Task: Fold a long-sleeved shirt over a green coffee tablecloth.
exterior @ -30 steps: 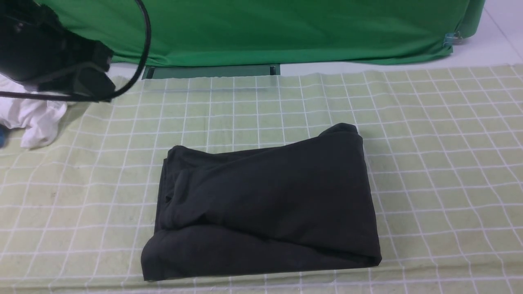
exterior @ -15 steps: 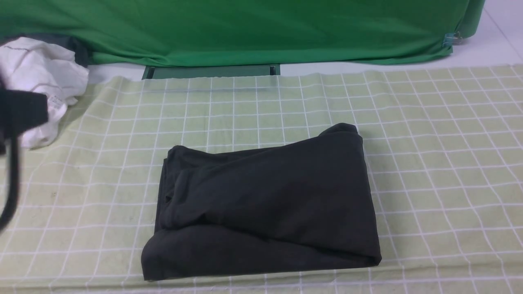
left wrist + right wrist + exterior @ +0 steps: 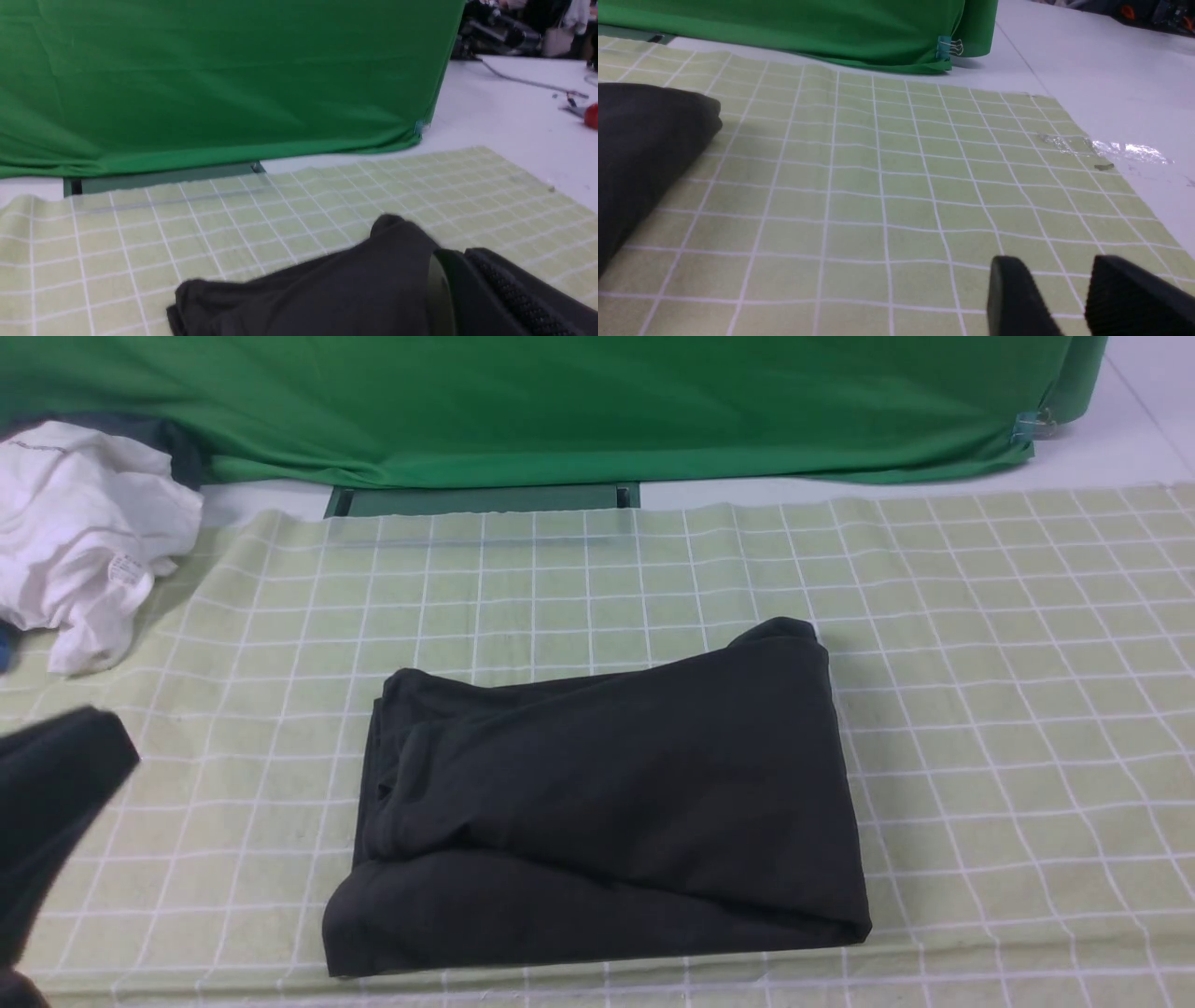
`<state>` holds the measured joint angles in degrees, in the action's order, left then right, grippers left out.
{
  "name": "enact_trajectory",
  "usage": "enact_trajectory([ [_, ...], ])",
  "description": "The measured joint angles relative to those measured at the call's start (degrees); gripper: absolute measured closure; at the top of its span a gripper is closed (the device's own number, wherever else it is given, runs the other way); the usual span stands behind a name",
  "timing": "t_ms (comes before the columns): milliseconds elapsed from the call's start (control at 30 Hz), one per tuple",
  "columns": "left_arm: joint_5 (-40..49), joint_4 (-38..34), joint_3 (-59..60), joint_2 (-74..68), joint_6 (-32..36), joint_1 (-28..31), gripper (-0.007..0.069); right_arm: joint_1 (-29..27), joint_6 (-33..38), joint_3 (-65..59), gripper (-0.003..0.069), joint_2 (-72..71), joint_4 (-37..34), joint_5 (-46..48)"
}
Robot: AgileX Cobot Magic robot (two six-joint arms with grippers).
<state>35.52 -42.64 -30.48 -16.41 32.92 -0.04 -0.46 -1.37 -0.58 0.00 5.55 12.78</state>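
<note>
The shirt (image 3: 597, 803) lies folded on the tablecloth (image 3: 1008, 709), between the two tools. Only the front view shows a white garment (image 3: 84, 537) far beyond the left tool (image 3: 472, 298), which seems clenched and empty beside the shirt's edge. The right tool (image 3: 1069, 298) appears only in its wrist view, jaws apart, holding nothing, bare cloth ahead to the counter (image 3: 1101, 70).

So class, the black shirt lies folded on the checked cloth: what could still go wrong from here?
1. The long-sleeved shirt is folded unevenly, its far right corner bulging; it may slump open.
2. The left hand is high beside it and, if lowered, could snag the green coffee tablecloth, shifting the bundle.
</note>
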Motion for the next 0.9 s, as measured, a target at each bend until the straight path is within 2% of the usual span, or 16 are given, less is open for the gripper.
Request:
enact_trajectory([
  [233,1.2,7.9,0.1,0.0,0.3,0.0,0.0611,0.0,-0.5,0.0,0.0421,0.0,0.0,0.0],
  [433,-0.7,10.4,0.2,0.1,0.3,0.0,0.0611,0.0,-1.2,0.0,0.0421,0.0,0.0,0.0],
  [633,-12.1,11.2,3.5,0.2,-0.3,0.0,0.0611,0.0,-1.2,0.0,0.0421,0.0,0.0,0.0],
  [733,-20.0,16.2,8.7,0.5,-5.8,0.0,0.0611,0.0,-1.2,0.0,0.0421,0.0,0.0,0.0],
  [767,-21.5,18.9,10.2,1.0,-9.3,0.0,0.0611,0.0,-1.2,0.0,0.0421,0.0,0.0,0.0],
  [800,-23.5,25.0,13.2,2.3,-16.2,0.0,0.0611,0.0,-1.2,0.0,0.0421,0.0,0.0,0.0],
  [900,-25.5,33.7,17.9,5.4,-25.4,0.0,0.0611,0.0,-1.2,0.0,0.0421,0.0,0.0,0.0],
])
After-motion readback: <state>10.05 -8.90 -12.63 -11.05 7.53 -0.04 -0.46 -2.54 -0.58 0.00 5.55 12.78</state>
